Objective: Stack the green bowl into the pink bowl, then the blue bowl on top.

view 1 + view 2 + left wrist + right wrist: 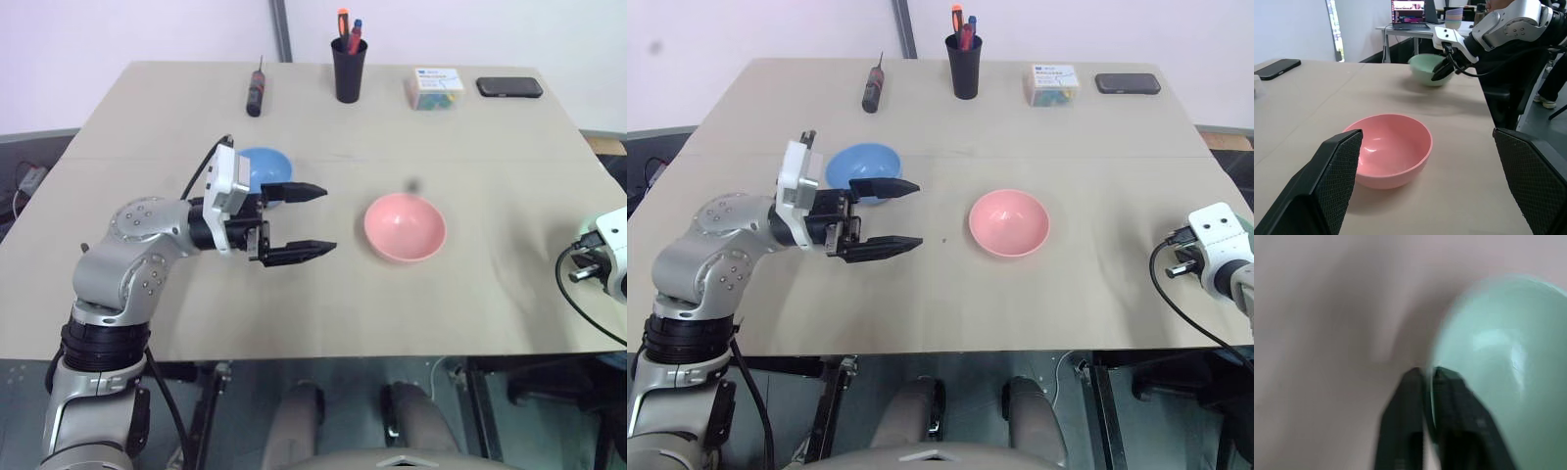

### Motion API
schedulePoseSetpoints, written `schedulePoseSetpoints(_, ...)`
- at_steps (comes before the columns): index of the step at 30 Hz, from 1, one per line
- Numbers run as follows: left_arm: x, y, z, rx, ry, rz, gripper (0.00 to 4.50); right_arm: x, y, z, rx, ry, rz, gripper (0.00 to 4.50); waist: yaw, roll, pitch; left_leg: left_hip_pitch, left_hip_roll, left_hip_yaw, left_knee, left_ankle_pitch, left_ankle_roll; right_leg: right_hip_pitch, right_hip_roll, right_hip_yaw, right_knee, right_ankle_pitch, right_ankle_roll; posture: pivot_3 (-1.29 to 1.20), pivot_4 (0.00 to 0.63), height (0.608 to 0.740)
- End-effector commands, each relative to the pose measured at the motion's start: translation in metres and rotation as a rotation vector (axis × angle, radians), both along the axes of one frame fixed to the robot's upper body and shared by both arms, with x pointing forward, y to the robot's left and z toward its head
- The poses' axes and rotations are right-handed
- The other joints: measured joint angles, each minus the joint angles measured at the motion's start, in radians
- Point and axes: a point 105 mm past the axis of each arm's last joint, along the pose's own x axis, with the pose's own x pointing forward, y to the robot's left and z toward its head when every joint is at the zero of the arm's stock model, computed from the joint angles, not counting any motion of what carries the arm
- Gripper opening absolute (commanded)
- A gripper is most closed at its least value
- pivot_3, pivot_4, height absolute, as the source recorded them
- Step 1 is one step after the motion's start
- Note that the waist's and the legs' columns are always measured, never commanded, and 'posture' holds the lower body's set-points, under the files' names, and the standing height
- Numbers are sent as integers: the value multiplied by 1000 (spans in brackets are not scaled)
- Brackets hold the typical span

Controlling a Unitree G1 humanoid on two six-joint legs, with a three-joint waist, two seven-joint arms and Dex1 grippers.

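Left hand [312,219]: its two black fingers are being held spread wide and level above the desk [323,304], pointing toward the pink bowl; nothing is being held between them.
Pink bowl [405,227]: it is sitting upright and empty on the desk, used here as the landmark; the left hand's fingertips are being kept apart from its rim.
Blue bowl [263,170]: it is resting on the desk beyond the left hand, on the far side of that hand from the pink bowl, and is being partly hidden by the hand's upper finger.
Right hand [1427,374]: its fingers are being pressed together on the rim of the green bowl, one finger inside the bowl and one outside.
Green bowl [1498,382]: it is being pinched at its rim by the right hand, well apart from the pink bowl, near the desk edge on the robot's right, as seen in the left wrist view [1429,68].
Black cup [349,69]: it is standing at the far edge of the desk behind the pink bowl, with pens being held in it.
Screwdriver [257,90]: it is lying beside the cup.
Phone [508,87]: it is lying at the far corner.
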Motion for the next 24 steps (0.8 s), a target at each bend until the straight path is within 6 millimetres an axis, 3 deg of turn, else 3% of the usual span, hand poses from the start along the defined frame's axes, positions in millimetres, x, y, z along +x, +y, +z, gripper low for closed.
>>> schedulePoseSetpoints(1, -2, 0, 7, 1, -80, 27, 4500, 10, 14, 34, -81, -126, 138, 84, 0, 0, 0, 0, 0, 0, 0, 0, 0, 0, 0, 0, 0, 0, 0, 0, 150, 740)
schedulePoseSetpoints(3, 3, 2, 6, -15, -82, 75, 4500, 12, 54, 56, -37, -223, 348, 84, -1, 0, 0, 0, 0, 0, 0, 0, 0, 0, 0, 0, 0, 0, 0, 0, 150, 740)
schedulePoseSetpoints(5, 5, 5, 2, -24, -81, 108, 4500, 2, 118, 84, 50, -319, 639, 84, -9, 1, 0, 1, 1, 0, 0, 0, 0, 0, 1, 1, 1, 0, 0, 0, 150, 740)
schedulePoseSetpoints(7, 8, 7, 0, -21, -97, 140, 4500, -8, 162, 101, 132, -362, 819, 84, -8, 1, 0, 1, 1, -1, 0, 0, 0, 0, 1, 0, 1, 0, 0, 0, 150, 740)
schedulePoseSetpoints(10, 9, 9, -4, -15, -86, 154, 4500, -17, 208, 108, 190, -366, 979, 84, -1, 0, 0, 1, 1, -3, 0, 0, 0, 0, 1, 0, 1, 0, 0, 0, 150, 740)
schedulePoseSetpoints(12, 8, 11, -7, -16, -70, 164, 4500, -22, 233, 92, 186, -284, 1077, 84, 4, 0, 0, -1, 1, -4, 0, 0, 0, 0, 0, -2, 0, 0, 0, 0, 150, 740)
schedulePoseSetpoints(16, 7, 12, -8, -14, -75, 180, 4500, -18, 240, 65, 167, -166, 1106, 84, 14, 0, 0, -4, -1, -4, 0, 0, 0, 0, -2, -4, -3, 0, 0, 0, 150, 740)
schedulePoseSetpoints(20, 5, 17, -7, -4, -83, 206, 4500, -7, 227, 42, 113, -87, 1064, 1224, 14, 0, 0, -3, -1, -4, 0, 0, 0, 0, -2, -4, -4, 0, 0, 0, 150, 740)
schedulePoseSetpoints(24, 3, 19, -10, 15, -86, 221, 4500, -2, 224, 43, 96, -92, 1061, 3163, 4, 0, 0, -3, 0, -4, 0, 0, 0, -1, -1, -4, -3, 0, 0, 0, 150, 740)
